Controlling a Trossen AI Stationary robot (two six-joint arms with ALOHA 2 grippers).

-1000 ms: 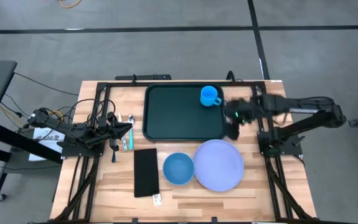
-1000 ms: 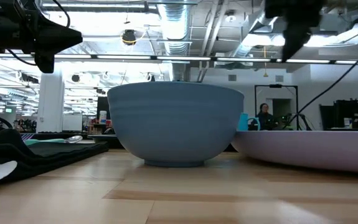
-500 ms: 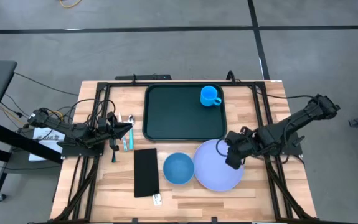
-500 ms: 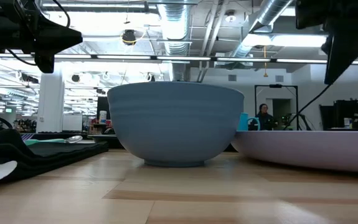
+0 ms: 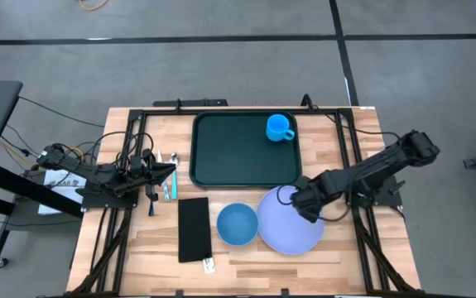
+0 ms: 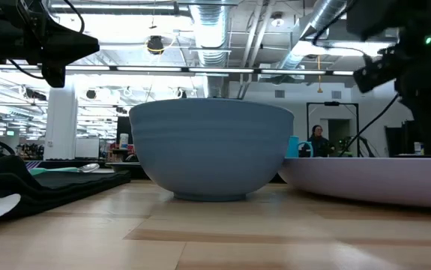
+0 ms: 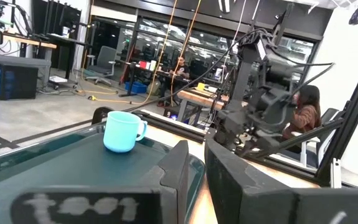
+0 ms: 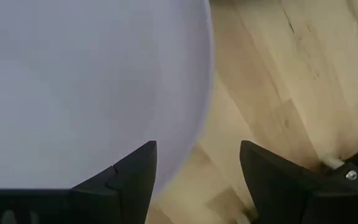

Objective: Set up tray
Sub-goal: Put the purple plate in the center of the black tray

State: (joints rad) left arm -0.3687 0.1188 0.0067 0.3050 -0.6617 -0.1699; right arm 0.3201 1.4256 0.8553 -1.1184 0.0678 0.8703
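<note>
The dark tray (image 5: 238, 153) lies at the table's far middle with a blue cup (image 5: 279, 127) standing in its far right corner. The lavender plate (image 5: 287, 228) rests on the wood near the tray, right of the blue bowl (image 5: 238, 223). My right gripper (image 5: 301, 204) is open and hovers over the plate's right part. In the right wrist view (image 8: 197, 155) one finger stands over the plate and one over the wood, with the plate's rim (image 8: 207, 93) between them. My left gripper (image 5: 171, 170) is shut and waits left of the tray.
A black napkin (image 5: 194, 228) lies left of the bowl, with a small white item (image 5: 209, 265) at its near end. Cutlery (image 5: 165, 184) lies beside my left gripper. Black frame rails run along both sides of the table. A person sits in the room beyond.
My right gripper has moved from the tray's right edge, near the cup, toward the table's near edge and down, ending low over the lavender plate. The cup stays on the tray.
</note>
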